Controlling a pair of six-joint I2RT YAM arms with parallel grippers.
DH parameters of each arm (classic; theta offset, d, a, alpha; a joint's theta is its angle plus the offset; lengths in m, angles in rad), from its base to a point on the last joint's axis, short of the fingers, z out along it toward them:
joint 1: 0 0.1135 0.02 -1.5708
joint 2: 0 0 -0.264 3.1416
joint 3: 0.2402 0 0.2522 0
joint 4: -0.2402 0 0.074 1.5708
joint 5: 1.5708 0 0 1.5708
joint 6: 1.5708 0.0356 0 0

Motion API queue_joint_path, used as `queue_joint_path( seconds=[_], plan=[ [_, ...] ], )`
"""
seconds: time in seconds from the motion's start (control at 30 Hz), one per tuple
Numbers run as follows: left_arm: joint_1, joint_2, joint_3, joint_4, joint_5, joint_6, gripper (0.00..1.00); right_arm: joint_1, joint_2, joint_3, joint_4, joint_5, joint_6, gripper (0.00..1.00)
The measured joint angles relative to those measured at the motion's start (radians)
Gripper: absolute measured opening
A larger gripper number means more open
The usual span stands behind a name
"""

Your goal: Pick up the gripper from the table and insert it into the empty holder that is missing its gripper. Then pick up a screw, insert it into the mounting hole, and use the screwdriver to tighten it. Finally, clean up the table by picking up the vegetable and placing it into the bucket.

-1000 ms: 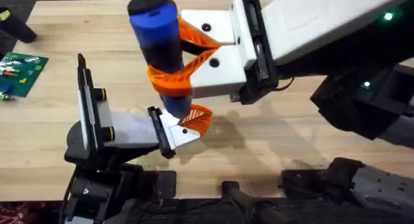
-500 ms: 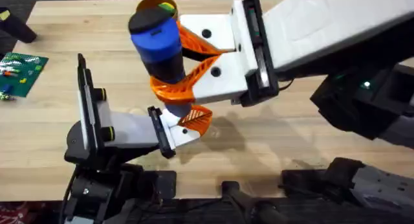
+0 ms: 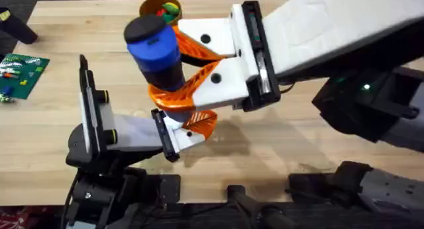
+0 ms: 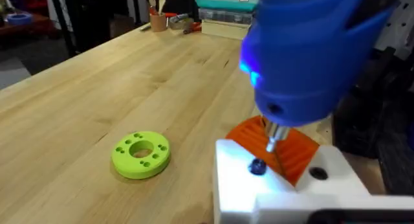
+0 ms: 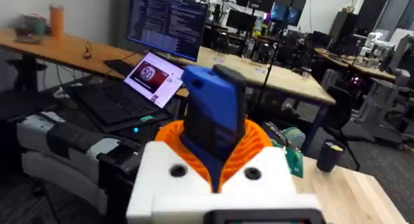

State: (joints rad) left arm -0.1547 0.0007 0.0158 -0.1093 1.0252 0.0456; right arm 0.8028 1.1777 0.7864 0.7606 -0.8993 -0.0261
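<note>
Screwdriver clamped in right claw, above holder.

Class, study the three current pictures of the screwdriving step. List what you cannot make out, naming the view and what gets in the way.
1. Overhead: the screw is hidden under the screwdriver and right gripper.
2. Overhead: the bucket is partly covered by the screwdriver, so its contents are unclear.
3. Left wrist: the screwdriver's tip nears a dark screw on the holder, but contact is too blurred to judge.
4. Right wrist: the screwdriver blocks the table.
</note>
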Motion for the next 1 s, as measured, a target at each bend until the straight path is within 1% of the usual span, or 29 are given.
queue_joint_path(
  seconds=[1.0],
  plan=[
    [0.000, 0.000, 0.000, 0.000, 0.000, 0.000, 0.010, 0.000, 0.022, 0.000, -0.001, 0.000, 0.004, 0.044]
  ],
)
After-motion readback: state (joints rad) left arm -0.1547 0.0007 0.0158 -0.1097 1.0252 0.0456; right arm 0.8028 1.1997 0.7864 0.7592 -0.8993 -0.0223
